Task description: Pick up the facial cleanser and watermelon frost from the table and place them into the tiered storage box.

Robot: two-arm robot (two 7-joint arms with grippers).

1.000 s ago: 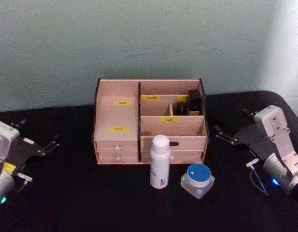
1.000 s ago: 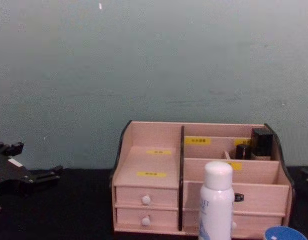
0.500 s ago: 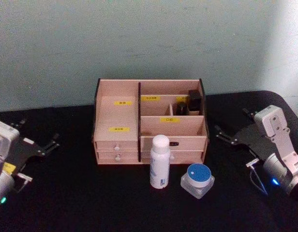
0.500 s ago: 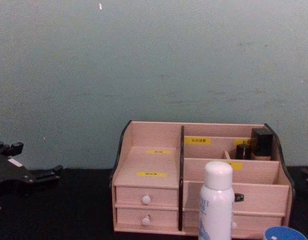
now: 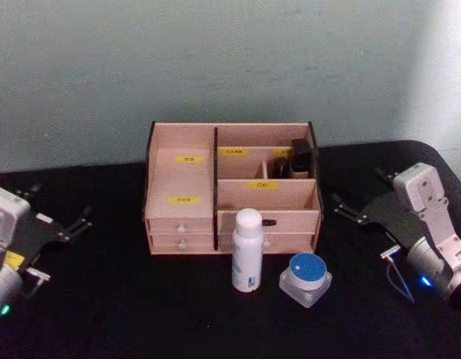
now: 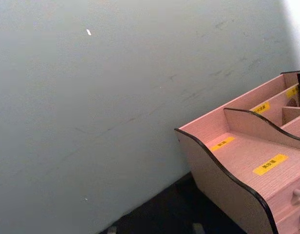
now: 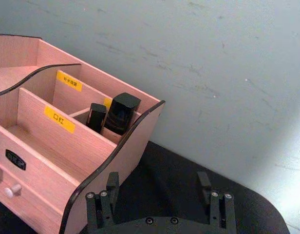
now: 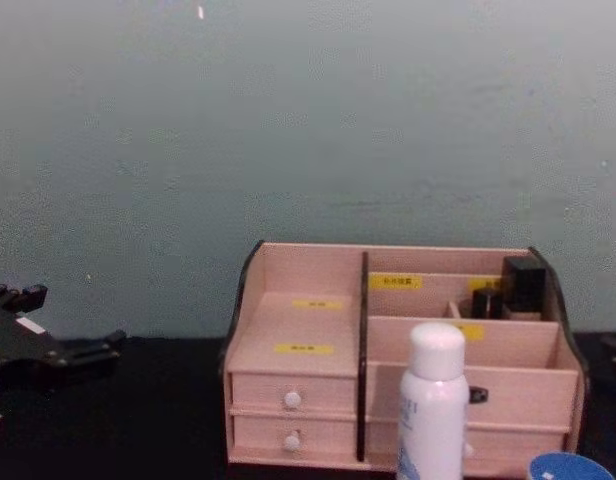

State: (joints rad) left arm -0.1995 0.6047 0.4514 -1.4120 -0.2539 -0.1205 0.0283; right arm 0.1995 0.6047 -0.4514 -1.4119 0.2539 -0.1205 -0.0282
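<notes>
The facial cleanser (image 5: 247, 250), a tall white bottle, stands upright on the black table just in front of the tiered storage box (image 5: 182, 161). To its right sits the watermelon frost (image 5: 306, 278), a squat clear jar with a blue lid. In the chest view the facial cleanser (image 8: 435, 400) rises before the tiered storage box (image 8: 298, 265), and the jar's blue lid (image 8: 568, 467) peeks in at the bottom. My left gripper (image 5: 58, 202) rests open far left of the box. On the far right my right gripper (image 5: 360, 188) is open too, holding nothing.
Two small dark bottles (image 5: 294, 158) stand in the box's back right compartment, also seen as dark bottles (image 7: 116, 114) from the right wrist. A grey-green wall runs close behind the box. The black table (image 5: 111, 299) has open room on both sides of the box.
</notes>
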